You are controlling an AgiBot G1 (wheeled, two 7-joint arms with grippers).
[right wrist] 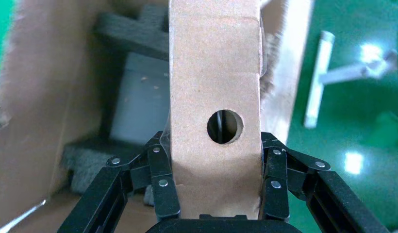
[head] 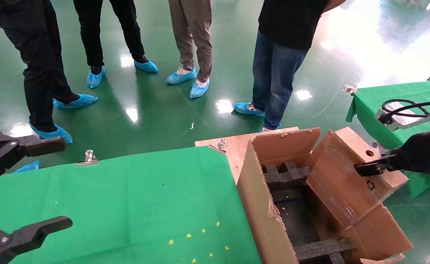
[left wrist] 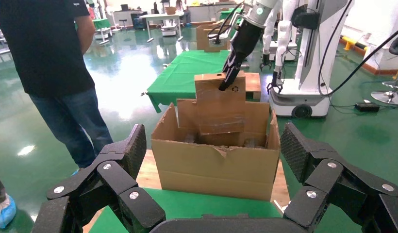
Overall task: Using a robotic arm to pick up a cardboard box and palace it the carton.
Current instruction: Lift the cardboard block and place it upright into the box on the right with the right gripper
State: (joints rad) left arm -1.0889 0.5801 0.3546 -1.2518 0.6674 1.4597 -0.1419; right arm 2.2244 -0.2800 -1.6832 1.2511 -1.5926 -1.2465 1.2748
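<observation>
Parked at the far left, over the green-clothed table point(head: 127, 198): left gripper point(head: 35, 187), black linkage fingers point(left wrist: 119, 165) spread wide, nothing between them. Just beyond its fingertips in the left wrist view, the large corrugated carton point(left wrist: 216, 167), ragged-edged flaps standing up, resting partly on a bare wooden tabletop point(head: 237, 145) beside the green cloth. Inside the carton, black foam inserts point(head: 284, 176) lining the bottom and sides. Above the carton's opening, lower end dipping between the flaps, the small taped cardboard box point(head: 350, 176), tilted, with its round hole point(right wrist: 225, 126) facing the right wrist camera and a recycling mark point(head: 371, 185) on the side just below the gripping fingers. Clamped on the box's upper end from both sides: right gripper point(right wrist: 214, 184) of the robotic arm point(head: 420, 152), fingers point(right wrist: 160, 179) pressed against the cardboard walls either side of the hole. Farther right, behind that arm, a second green-draped table point(head: 401, 95). Beyond both tables, on the glossy green floor point(head: 163, 110), several bystanders in blue shoe covers point(head: 180, 76).
</observation>
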